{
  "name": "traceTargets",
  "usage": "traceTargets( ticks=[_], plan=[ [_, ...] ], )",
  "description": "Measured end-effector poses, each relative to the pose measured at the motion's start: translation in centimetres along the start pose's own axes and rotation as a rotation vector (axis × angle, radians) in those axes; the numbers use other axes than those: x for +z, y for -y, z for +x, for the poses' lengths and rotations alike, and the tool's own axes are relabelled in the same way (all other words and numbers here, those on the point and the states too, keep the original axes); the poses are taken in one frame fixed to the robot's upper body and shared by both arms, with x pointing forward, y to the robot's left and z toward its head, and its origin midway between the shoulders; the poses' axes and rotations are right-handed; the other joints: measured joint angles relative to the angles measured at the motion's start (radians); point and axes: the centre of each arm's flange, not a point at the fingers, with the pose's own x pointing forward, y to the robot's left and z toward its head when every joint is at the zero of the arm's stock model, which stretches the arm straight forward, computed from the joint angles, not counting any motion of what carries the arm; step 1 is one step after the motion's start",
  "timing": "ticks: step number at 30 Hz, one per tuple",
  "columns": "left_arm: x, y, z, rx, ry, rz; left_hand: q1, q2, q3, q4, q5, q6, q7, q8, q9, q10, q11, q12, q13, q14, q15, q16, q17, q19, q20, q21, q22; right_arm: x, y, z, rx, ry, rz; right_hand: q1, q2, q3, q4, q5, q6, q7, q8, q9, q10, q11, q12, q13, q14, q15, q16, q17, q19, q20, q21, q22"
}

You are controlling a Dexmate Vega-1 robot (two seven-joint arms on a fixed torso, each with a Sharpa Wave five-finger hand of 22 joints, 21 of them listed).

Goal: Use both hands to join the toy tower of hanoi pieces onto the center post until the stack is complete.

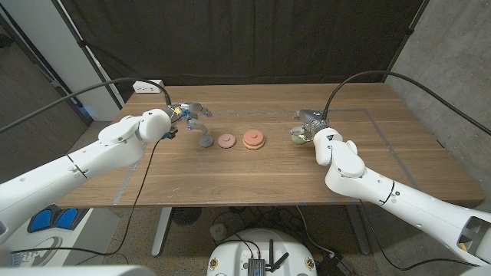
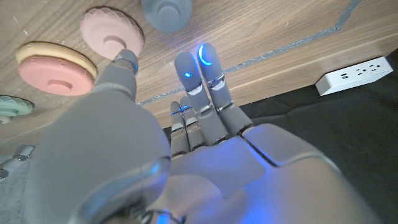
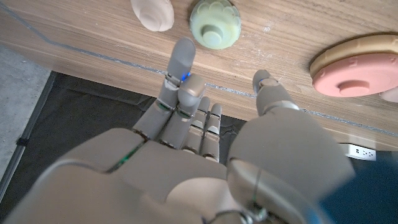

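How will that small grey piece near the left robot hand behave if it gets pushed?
The grey piece looks like a rigid moulded disc with a raised knob, so it probably slides flat rather than tipping. Lying on its broad face, it seems unlikely to roll. It is small, so likely light.

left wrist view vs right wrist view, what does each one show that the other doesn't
Left wrist view alone: the grey piece, the light pink piece, and the left hand with blue-lit fingertips.

Right wrist view alone: a pale peach piece.

Both: the stacked pink piece on its cream ring, the green piece, the right hand, a white power strip beyond the table edge, and the wooden table.
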Motion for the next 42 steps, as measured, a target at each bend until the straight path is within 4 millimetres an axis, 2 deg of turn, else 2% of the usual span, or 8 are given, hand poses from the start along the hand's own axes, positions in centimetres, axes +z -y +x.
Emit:
traceTargets(
  ticks=[10,14,42],
  plan=[
    [0.7,0.0,0.8,-0.055,0.039,0.022,0.005,-0.005,-0.009,0.009,-0.007,-0.053,0.012,-0.005,0.000,-0.044,0.023,-0.011,-0.003,0.000,0.000,0.008,-0.002,0.000,0.000,0.008,0.000,0.1,0.3,-0.1,-0.004,0.001,-0.004,0.000,0.000,0.000,0.000,0.000,0.000,0.000,0.000,0.000,0.002,-0.002,0.000,0.000,0.000,0.000,0.000,0.003,0.000,0.000,0.000,0.000],
    [1.1,0.0,1.2,-0.076,0.052,0.031,0.000,-0.010,-0.015,0.007,-0.007,-0.067,0.019,-0.009,-0.003,-0.057,0.025,-0.011,-0.003,0.000,0.000,0.008,-0.006,0.000,0.000,0.008,0.000,0.2,0.3,-0.1,-0.004,0.002,-0.006,0.000,0.000,0.000,0.000,0.000,0.000,0.000,0.000,0.000,0.002,-0.002,0.000,0.000,0.000,0.000,0.000,0.003,0.000,0.000,0.000,0.000],
    [2.9,1.2,3.7,-0.111,0.108,0.101,0.004,-0.014,-0.019,0.011,-0.012,-0.069,0.017,-0.004,-0.004,-0.062,0.030,-0.007,-0.008,0.000,0.000,0.008,-0.012,-0.003,0.004,0.016,0.000,0.3,0.3,-0.2,0.003,-0.008,-0.007,0.000,0.000,0.003,0.003,0.000,0.000,0.000,0.000,0.000,0.002,-0.002,0.000,0.009,0.000,0.000,0.000,0.003,0.000,0.000,-0.005,0.000]
  ],
)
